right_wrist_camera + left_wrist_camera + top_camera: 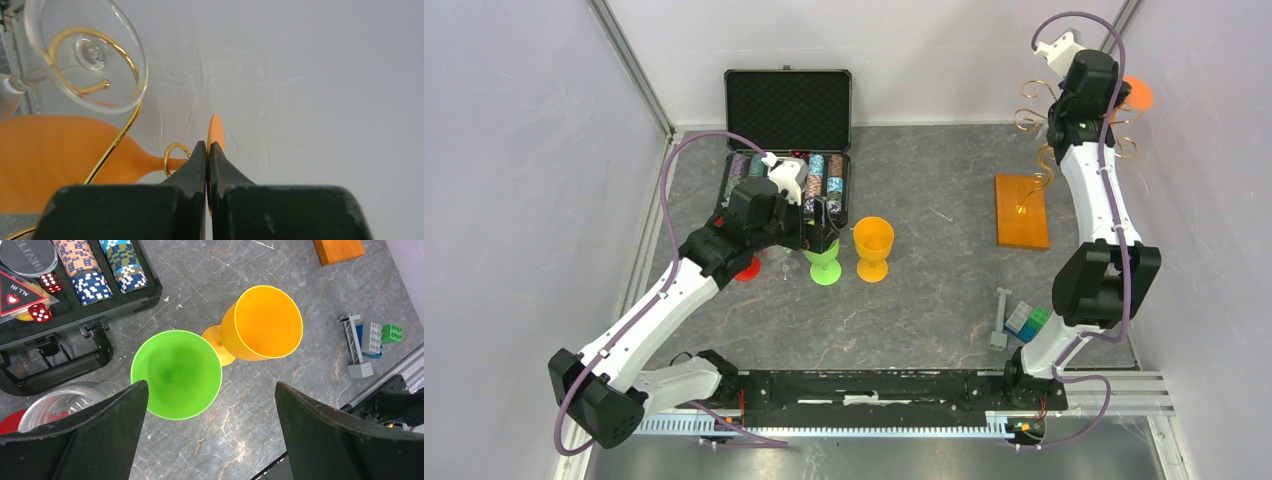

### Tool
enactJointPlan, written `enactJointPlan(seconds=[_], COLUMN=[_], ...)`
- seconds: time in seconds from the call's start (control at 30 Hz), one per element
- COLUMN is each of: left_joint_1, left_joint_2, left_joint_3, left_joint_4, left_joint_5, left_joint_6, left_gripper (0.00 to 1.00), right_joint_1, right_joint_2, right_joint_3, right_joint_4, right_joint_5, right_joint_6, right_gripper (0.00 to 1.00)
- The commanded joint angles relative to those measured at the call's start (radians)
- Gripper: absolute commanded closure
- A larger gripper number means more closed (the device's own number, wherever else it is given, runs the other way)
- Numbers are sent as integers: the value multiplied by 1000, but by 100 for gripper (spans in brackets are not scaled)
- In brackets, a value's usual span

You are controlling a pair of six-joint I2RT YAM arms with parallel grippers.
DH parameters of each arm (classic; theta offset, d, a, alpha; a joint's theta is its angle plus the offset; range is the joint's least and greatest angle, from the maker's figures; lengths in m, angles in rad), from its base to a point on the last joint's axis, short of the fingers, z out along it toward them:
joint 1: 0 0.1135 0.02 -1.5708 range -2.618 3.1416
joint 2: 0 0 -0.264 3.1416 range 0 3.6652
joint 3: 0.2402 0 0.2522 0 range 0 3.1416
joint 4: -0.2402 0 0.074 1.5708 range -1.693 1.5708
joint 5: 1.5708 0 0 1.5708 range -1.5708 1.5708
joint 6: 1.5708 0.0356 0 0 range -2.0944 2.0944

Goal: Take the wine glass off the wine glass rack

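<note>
The wine glass rack is a gold wire stand [1036, 112] on an orange-brown wooden base [1022, 210] at the back right. An orange wine glass [1137, 93] hangs upside down from it, its stem in a gold wire loop [175, 150]. My right gripper [207, 146] is shut on the thin edge of the orange glass's foot [215, 129]; its bowl [50, 160] lies to the left. A clear glass [85, 55] hangs in a spiral arm beside it. My left gripper [211, 385] is open and empty above a green glass [176, 374].
A yellow-orange glass [873, 245], the green glass [824, 262], a clear glass [782, 262] and a red foot [747, 268] stand mid-table. An open black case [789, 110] of chips lies behind them. Toy bricks [1024, 320] lie near the right arm. The wall is close behind the rack.
</note>
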Motion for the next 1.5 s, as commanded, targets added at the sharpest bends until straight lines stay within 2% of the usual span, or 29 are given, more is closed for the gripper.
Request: enactJointPlan(seconds=[0.0,0.33,0.93,1.3,1.47], left_joint_1=[7,7,7,8,9], left_joint_2=[-4,-14,-12,-9,-7], left_joint_3=[-7,-12,-19,-20,-20], left_joint_4=[52,51,61,63,61], left_joint_5=[16,15,14,9,6], left_joint_6=[2,4,-1,-1,-1], left_gripper=[0,0,0,0,0], right_joint_1=[-22,-67,-52,0,18], right_joint_2=[-22,-41,-131,-74,-20], right_joint_3=[-2,-38,-53,5,41], right_joint_4=[91,61,-90,-61,2], right_joint_5=[76,86,-55,-67,-21], right_joint_6=[-5,7,77,57,30], right_gripper=[100,100,100,100,100])
